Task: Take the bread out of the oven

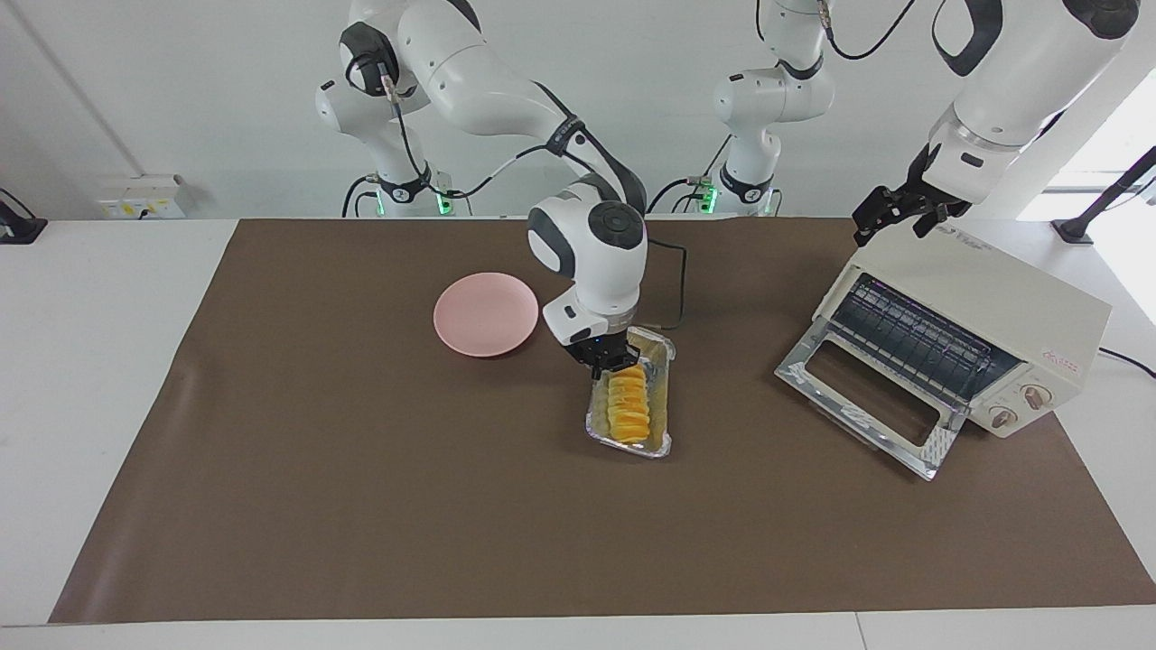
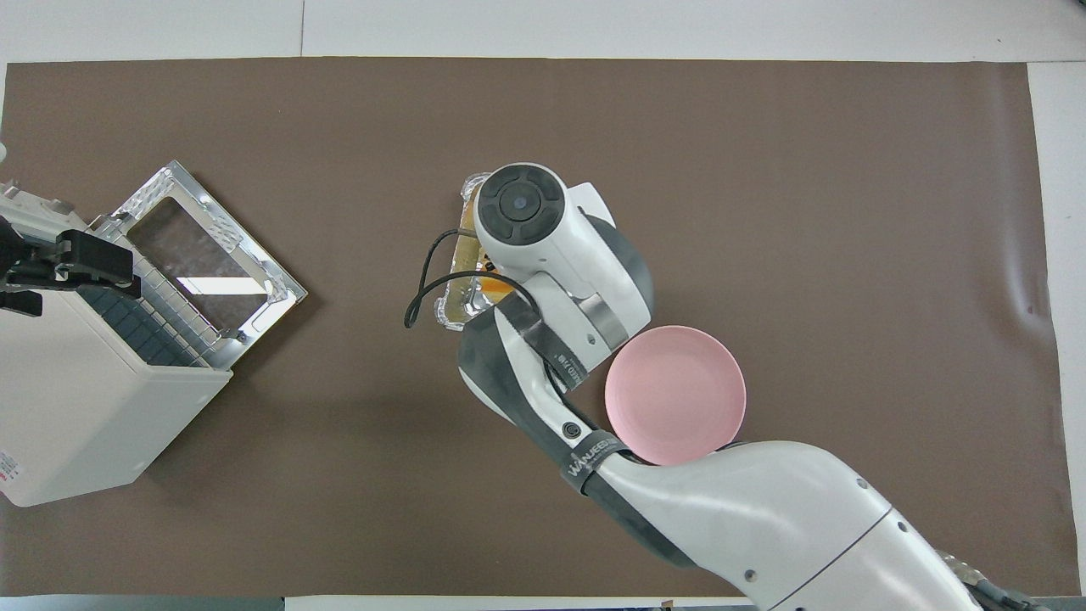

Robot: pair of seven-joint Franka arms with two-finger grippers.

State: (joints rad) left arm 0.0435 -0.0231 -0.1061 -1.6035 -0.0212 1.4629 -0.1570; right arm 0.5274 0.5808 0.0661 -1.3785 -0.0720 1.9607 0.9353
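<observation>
One bread (image 1: 629,403) in foil tray (image 1: 662,431), oven (image 1: 957,343) open

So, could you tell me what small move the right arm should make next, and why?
Probably carry the foil tray sideways, away from the oven. The right hand is down at the loaf's end nearer the robots, in the foil tray, the oven is already empty, and the pink plate waits beside the tray.

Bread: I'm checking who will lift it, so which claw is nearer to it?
Right. The right claw is down at the bread in the foil tray; the left claw is over the oven.
</observation>
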